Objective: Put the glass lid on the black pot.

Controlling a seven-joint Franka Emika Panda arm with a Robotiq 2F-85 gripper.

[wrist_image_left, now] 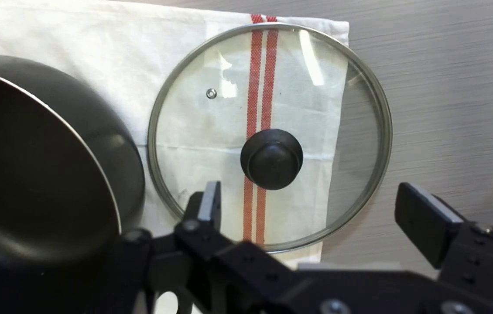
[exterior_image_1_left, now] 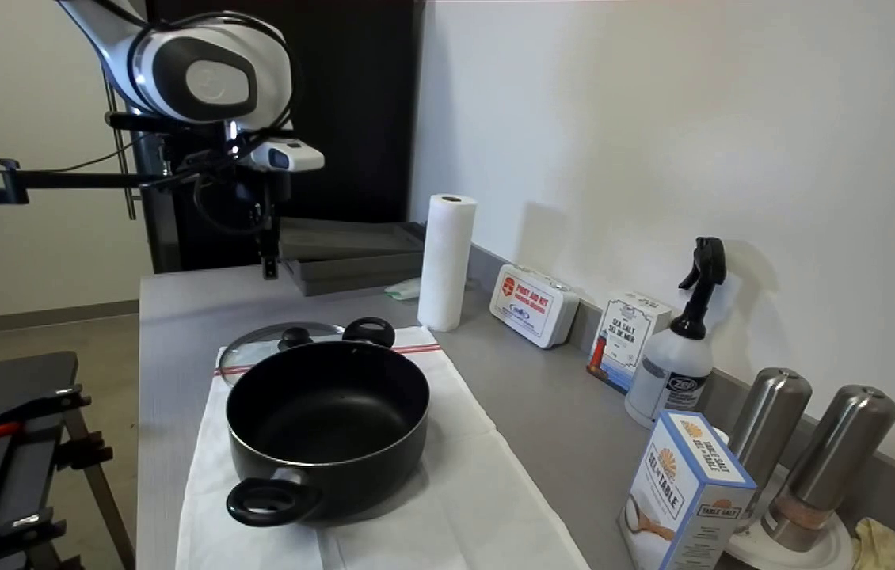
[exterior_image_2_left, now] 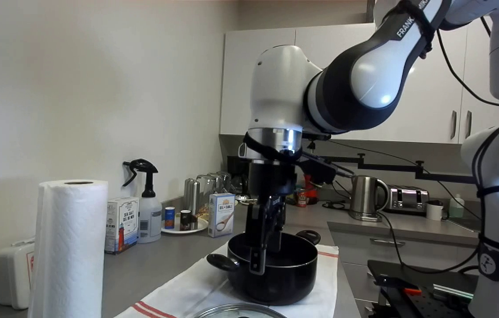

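The gripper [wrist_image_left: 316, 207] is hanging low in the wrist view, its two fingers [wrist_image_left: 425, 226] standing spread well apart. The glass lid [wrist_image_left: 266, 122] is lying in the middle of that frame, its black knob [wrist_image_left: 272, 161] facing up, resting mostly on a white towel [wrist_image_left: 155, 52] and extending over the grey countertop [wrist_image_left: 456, 109] at the right. The black pot [wrist_image_left: 54, 146] is standing just beside it, uncovered, filling the left edge. In an exterior view, a paper towel roll [exterior_image_1_left: 446, 269] is standing near the centre.
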